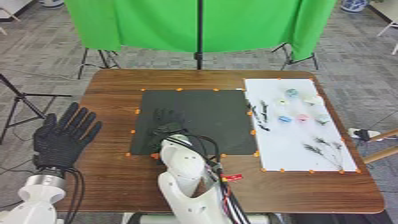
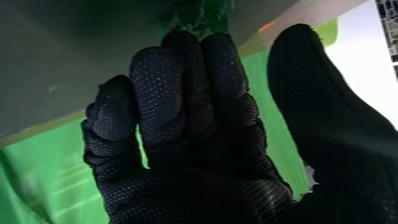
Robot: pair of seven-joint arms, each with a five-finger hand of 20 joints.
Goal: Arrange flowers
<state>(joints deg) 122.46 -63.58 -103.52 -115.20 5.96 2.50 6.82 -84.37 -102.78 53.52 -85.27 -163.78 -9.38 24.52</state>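
Raised at the left side of the table (image 1: 111, 192), the left hand (image 1: 58, 142), released, straight-fingered, empty. Past looping cables (image 1: 215, 161), over the mat's (image 1: 218, 107) left part, the right hand (image 1: 169, 119), also released, grasping nothing. At its fingertips in the right wrist view, a dark green shape (image 2: 200, 15), perhaps foliage. Likely trouble from here: knocking that over by pushing forward blindly, or dragging cables across stems through too low a swing to the right. Also possible: crushing or dropping thin stems, from bulky gloved fingertips. On the white sheet (image 1: 280, 157), nearest, the sprigs (image 1: 314, 149), with tips pointing away and slightly left, long axis near to far. Farther up, blue (image 1: 284, 119) and pink (image 1: 303, 118) flowers; along the left edge, dark stems (image 1: 264, 106), roughly lengthwise. Behind, a green curtain (image 1: 155, 27).
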